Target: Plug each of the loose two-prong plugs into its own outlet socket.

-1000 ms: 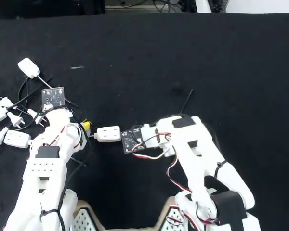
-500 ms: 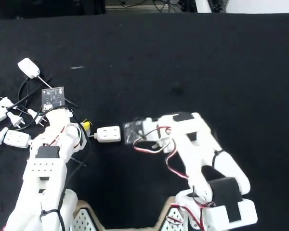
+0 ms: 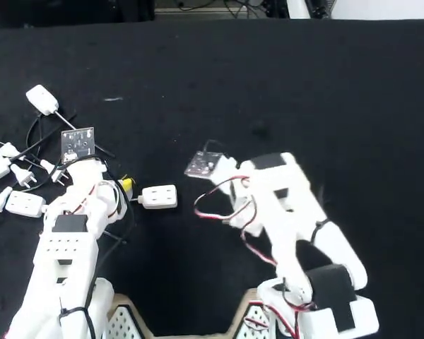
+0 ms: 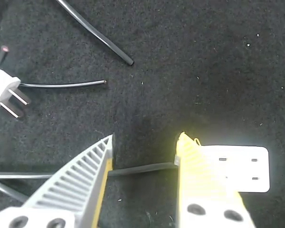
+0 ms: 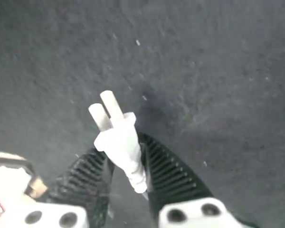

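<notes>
Gripping a white plug by its body, the right gripper is closed on it. The two prongs stick out past the fingertips above the black worktop. From the high view, the right arm is near a white socket that lies flat on the worktop, apart from it. The left gripper is open just beside that socket, its jaws crosswise over the socket's black cable without pinching it. Its yellow finger is at the socket's cable end. A loose plug lies nearby, and spare sockets lie tangled with cords at the worktop's left edge.
</notes>
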Tool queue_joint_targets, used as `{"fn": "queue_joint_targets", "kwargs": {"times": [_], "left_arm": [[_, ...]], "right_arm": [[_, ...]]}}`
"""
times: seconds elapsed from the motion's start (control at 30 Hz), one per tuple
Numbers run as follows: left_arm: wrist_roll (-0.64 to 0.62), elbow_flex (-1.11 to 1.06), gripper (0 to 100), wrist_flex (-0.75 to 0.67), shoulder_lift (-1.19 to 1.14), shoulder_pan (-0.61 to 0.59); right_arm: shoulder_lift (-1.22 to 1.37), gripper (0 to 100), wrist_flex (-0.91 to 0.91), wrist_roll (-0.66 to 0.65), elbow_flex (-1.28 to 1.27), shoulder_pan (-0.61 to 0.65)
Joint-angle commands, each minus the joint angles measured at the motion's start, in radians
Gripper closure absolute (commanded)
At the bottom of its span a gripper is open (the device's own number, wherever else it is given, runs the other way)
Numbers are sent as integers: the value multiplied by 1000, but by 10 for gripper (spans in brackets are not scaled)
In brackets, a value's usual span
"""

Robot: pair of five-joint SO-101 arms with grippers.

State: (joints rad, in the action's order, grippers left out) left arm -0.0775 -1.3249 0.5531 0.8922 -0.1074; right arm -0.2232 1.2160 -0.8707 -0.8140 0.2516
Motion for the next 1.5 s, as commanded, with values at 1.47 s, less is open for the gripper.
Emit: {"fn": "queue_joint_targets", "kwargs": {"times": [1.47], "left_arm": [[2,15,780,-17,20,-12]], "right_arm": [[-332,884,-315,-173,-321,-18]]}}
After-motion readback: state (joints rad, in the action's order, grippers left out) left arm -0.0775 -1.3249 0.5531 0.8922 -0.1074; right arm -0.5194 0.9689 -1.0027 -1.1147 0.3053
